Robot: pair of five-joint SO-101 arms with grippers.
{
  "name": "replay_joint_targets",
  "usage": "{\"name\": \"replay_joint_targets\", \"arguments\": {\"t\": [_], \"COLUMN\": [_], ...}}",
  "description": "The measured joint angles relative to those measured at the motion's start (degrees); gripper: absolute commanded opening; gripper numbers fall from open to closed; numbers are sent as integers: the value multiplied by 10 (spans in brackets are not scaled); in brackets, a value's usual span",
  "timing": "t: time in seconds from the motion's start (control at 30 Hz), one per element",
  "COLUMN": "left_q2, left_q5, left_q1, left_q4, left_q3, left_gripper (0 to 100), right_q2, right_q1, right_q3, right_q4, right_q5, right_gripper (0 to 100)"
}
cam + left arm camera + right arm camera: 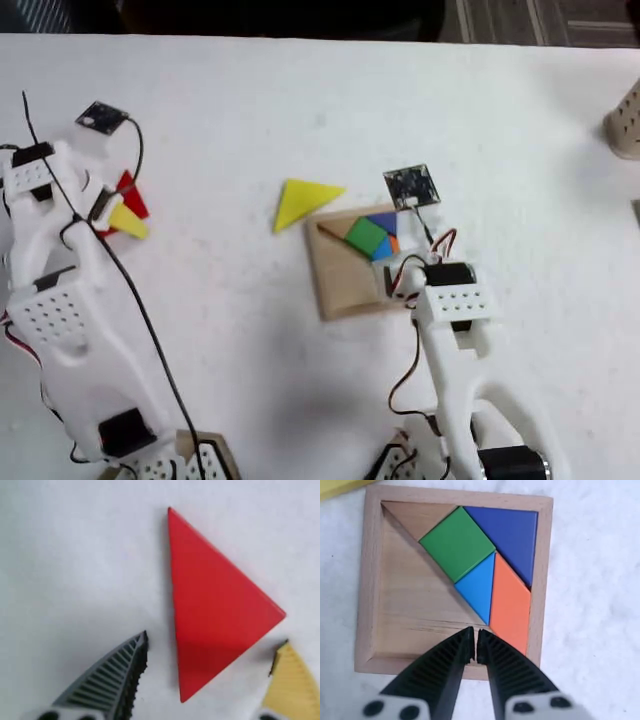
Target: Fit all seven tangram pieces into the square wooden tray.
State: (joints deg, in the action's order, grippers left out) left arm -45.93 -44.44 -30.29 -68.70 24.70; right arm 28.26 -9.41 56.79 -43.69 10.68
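The square wooden tray (542, 570) holds a green square (457, 542), a dark blue triangle (512, 532), a light blue triangle (477, 590), an orange parallelogram (510, 605) and a wood-coloured triangle (415, 515). My right gripper (475, 636) is shut and empty over the tray's near rim. A yellow triangle (303, 200) lies on the table just beyond the tray's (335, 290) far left corner. At the far left a red triangle (210, 605) lies flat on the table. My left gripper (215, 639) is open and straddles it, with a grey finger (117, 680) on one side and a yellow finger (292, 680) on the other.
The tray's left half is bare wood (410, 595). A beige perforated object (625, 122) stands at the right table edge. A black cable (140, 310) runs across the left arm. White tabletop (220, 150) stretches between the arms.
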Motion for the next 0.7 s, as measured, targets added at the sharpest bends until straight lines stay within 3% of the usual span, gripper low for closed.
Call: {"name": "replay_joint_targets", "arguments": {"t": [0.43, 0.7], "left_q2": [-47, -47], "left_q5": [14, 17], "left_q1": [8, 41], "left_q4": [-103, -124], "left_q3": [156, 171], "left_gripper": [386, 385], "right_q2": [0, 0], "right_q1": [0, 0], "right_q3": [0, 0], "right_q4": [0, 0], "right_q5": [0, 0], "right_gripper": [20, 22]}}
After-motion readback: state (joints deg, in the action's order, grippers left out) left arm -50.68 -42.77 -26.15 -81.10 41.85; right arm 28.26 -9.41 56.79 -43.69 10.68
